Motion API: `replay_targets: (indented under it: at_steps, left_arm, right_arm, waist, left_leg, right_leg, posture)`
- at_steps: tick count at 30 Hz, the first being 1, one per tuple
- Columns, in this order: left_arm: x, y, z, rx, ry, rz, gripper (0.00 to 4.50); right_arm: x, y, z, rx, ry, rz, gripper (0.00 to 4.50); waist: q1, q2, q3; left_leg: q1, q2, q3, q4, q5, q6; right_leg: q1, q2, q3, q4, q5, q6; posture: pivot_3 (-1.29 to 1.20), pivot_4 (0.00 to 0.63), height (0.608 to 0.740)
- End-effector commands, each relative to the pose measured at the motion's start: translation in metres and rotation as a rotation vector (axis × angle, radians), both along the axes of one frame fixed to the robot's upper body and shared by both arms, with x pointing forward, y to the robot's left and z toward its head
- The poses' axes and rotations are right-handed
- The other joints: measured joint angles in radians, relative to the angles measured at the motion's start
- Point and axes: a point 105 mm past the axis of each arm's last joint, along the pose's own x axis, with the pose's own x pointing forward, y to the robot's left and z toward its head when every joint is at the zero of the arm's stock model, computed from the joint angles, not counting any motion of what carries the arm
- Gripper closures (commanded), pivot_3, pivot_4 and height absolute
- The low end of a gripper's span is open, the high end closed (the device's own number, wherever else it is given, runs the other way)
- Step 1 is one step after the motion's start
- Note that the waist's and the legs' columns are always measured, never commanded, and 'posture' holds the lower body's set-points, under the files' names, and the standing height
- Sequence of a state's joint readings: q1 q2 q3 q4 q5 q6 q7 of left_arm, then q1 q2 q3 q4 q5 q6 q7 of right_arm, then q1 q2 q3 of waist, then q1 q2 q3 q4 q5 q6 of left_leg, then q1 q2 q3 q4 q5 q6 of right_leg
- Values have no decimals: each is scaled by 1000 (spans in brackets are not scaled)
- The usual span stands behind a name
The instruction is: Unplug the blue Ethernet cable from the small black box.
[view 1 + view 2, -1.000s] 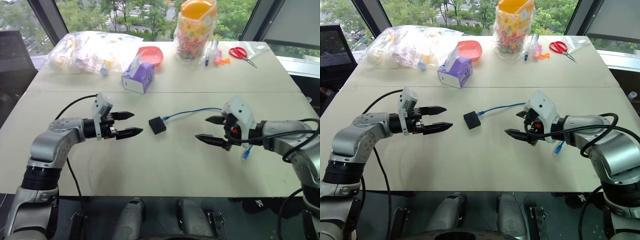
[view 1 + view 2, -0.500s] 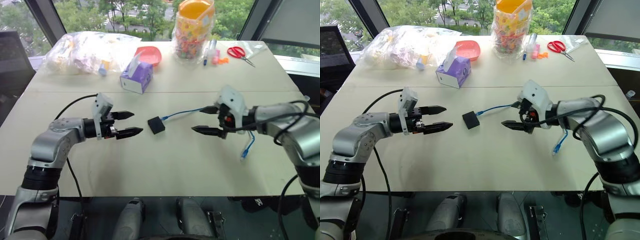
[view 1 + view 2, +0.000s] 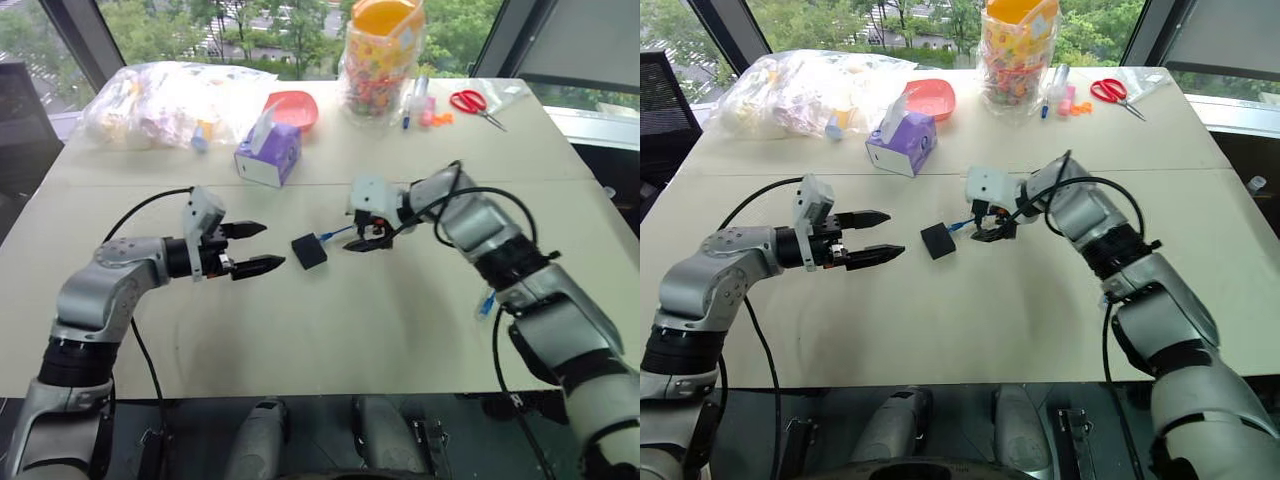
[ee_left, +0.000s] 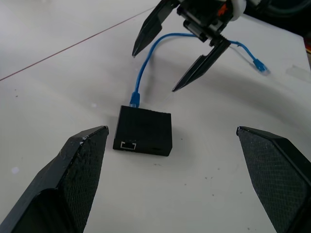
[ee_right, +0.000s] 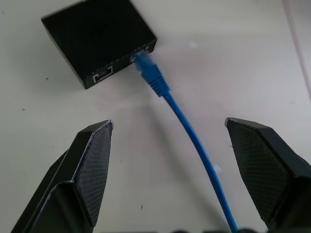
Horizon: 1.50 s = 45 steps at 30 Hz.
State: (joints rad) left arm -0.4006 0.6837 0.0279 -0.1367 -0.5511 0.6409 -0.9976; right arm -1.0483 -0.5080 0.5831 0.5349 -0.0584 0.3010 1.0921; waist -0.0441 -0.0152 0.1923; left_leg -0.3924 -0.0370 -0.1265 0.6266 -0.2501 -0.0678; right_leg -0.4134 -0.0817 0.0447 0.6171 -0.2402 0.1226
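We see the small black box (image 3: 309, 251), matte and squarish, lying flat on the table (image 3: 330, 330) near its middle. The blue Ethernet cable (image 5: 194, 141) is plugged into one side of the box beside an empty port, and it curves away across the table to a loose plug (image 4: 258, 64) at the far end.

Right claw (image 3: 362, 236) spread over blue cable (image 3: 335, 233), beside black box (image 3: 309, 251); left claw (image 3: 258, 248) spread, apart.
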Motion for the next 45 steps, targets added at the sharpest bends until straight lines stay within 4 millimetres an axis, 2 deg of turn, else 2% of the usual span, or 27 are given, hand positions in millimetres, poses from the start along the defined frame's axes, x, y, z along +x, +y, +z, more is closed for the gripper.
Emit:
replay_targets:
  at_steps: [1,11,15,18,20,24,27,29,30,35,37,40,42,45]
  left_arm:
    - [-5,2,11,17,-69,9,54]
    - [-8,3,11,11,-83,40,54]
    - [-9,4,11,7,-91,56,54]
    - [-10,5,11,7,-93,65,0]
    - [-10,5,11,7,-93,68,0]
    - [-11,4,10,0,-82,68,0]
    - [-9,4,12,-33,-64,71,0]
    - [-4,3,17,-82,-40,75,0]
    - [-2,2,18,-96,-31,71,0]
    - [5,-9,29,-137,15,-3,0]
    - [9,-13,35,-159,33,-29,0]
    - [17,-17,44,-188,58,-60,0]
    - [21,-17,46,-190,66,-70,0]
    - [30,-29,56,-196,60,-126,0]
  right_arm:
    - [7,11,4,-54,-57,65,630]
    - [11,49,-3,-29,52,117,630]
    - [11,55,-13,-56,82,113,630]
    - [9,58,-18,-57,100,114,1504]
    - [9,58,-20,-61,100,118,2622]
    - [10,59,-21,-52,48,136,4473]
    - [16,55,-16,-58,-71,140,4473]
    - [24,47,0,-56,-311,139,4473]
    - [22,43,8,-39,-403,156,4473]
    - [-10,27,59,78,-848,197,4473]
    - [-25,23,72,96,-976,202,4473]
    - [-45,20,82,121,-1065,211,4473]
    - [-52,22,88,131,-1107,213,4473]
    - [-63,26,95,134,-1142,229,4473]
  waist:
    - [-1,0,0]
    - [-20,0,0]
    - [-29,0,0]
    - [-29,0,0]
    - [-29,0,0]
    - [-28,0,0]
    - [-27,0,0]
    - [-23,0,0]
    - [-16,0,0]
    - [1,0,0]
    - [-1,0,0]
    - [-2,-1,0]
    - [-8,-1,0]
    - [-3,-1,0]
  left_leg:
    - [0,0,0,0,0,0]
    - [2,0,0,1,1,-2]
    - [3,0,0,1,1,-2]
    - [3,0,0,1,1,-2]
    - [3,0,0,1,2,-3]
    - [5,0,0,2,3,-4]
    - [8,0,0,2,3,-4]
    - [8,0,0,2,3,-4]
    - [8,0,-1,3,3,-4]
    - [3,-1,-1,4,3,-4]
    - [0,-1,-1,4,3,-5]
    - [0,-1,1,3,3,-5]
    - [1,0,1,3,3,-5]
    - [1,0,2,4,3,-4]
  right_leg:
    - [0,0,0,1,0,0]
    - [-2,1,1,10,0,-1]
    - [-3,1,2,13,0,-1]
    - [-4,2,2,14,0,-1]
    - [-4,2,2,14,0,-1]
    - [-2,2,3,15,1,-2]
    - [1,2,3,14,1,-2]
    - [1,2,3,14,1,-2]
    - [1,2,2,15,1,-2]
    - [-1,2,2,14,1,-2]
    - [-5,2,2,14,1,-2]
    - [-7,1,3,15,1,-2]
    - [-7,2,4,15,1,-2]
    - [-6,2,4,15,1,-2]
  posture:
    - [0,150,740]
    - [0,150,740]
    - [0,150,740]
    - [0,150,740]
    - [0,150,740]
    - [0,150,740]
    - [0,150,740]
    - [0,150,740]
    - [0,150,740]
    - [0,150,740]
    - [0,150,740]
    - [0,150,740]
    - [0,150,740]
    - [0,150,740]
